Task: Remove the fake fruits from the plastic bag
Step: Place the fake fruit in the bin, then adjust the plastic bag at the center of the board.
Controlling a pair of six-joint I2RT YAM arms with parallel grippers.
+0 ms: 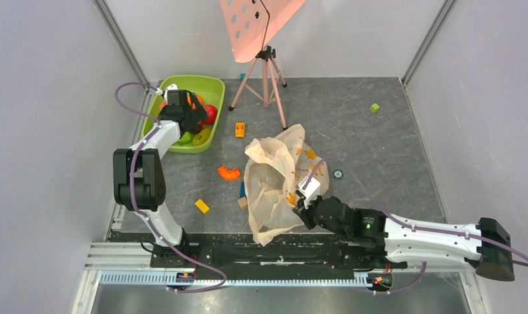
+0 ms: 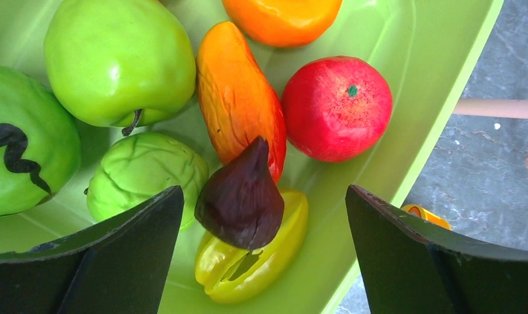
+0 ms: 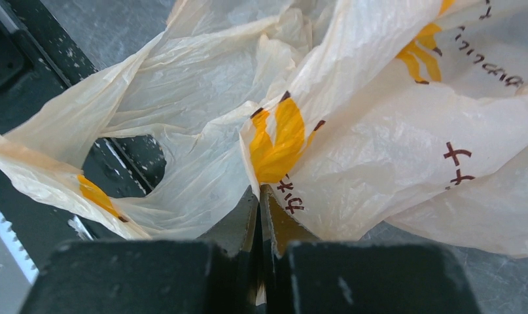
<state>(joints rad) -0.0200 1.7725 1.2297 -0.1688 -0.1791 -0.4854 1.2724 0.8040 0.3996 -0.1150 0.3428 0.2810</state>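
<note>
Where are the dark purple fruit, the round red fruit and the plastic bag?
dark purple fruit (image 2: 243,199), left wrist view, middle of its body.
round red fruit (image 2: 336,111), left wrist view, centre of its skin.
plastic bag (image 1: 271,188), top external view, its crumpled middle.

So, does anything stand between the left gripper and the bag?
Nothing tall. The left gripper hangs open above the tub; toward the bag only a small yellow toy and an orange arc lie flat on the table. A tripod leg stands by the bag's far edge.
</note>
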